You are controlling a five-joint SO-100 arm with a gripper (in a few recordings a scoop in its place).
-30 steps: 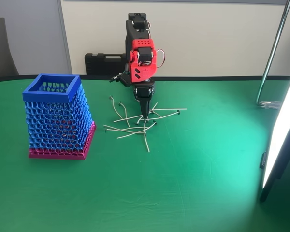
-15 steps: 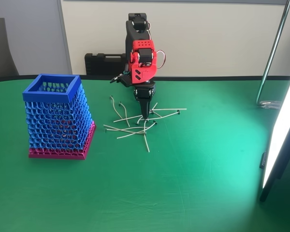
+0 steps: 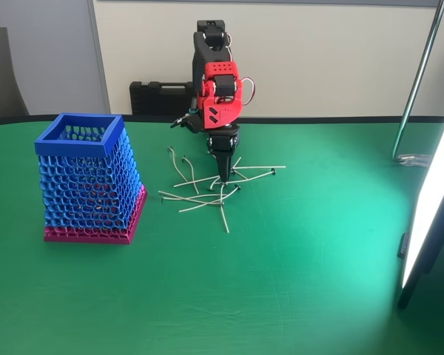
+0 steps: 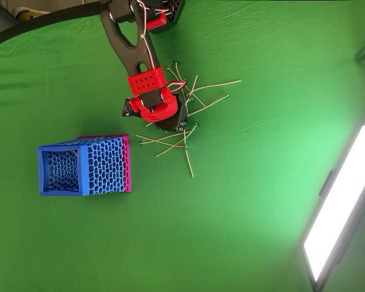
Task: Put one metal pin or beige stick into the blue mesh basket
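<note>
Up front, bare green felt surface [image 3: 281, 296]; the tall blue honeycomb basket [image 3: 89, 177] stands at the left, rim open and ready. To its right, thin pale sticks [image 3: 207, 194] lie scattered, crossing each other. The claw [image 3: 223, 176] points straight down into the pile, tips together, though whether it's pinching a stick I can't tell.

hand [image 3: 223, 177] tips: too small to judge | light panel [image 3: 429, 211]: cut off right

Our colours on the green table [image 3: 296, 281]
We see a blue honeycomb basket [image 3: 89, 181] with pink base, pale beige sticks [image 3: 207, 198], red-and-black arm [image 3: 216, 89]
</note>
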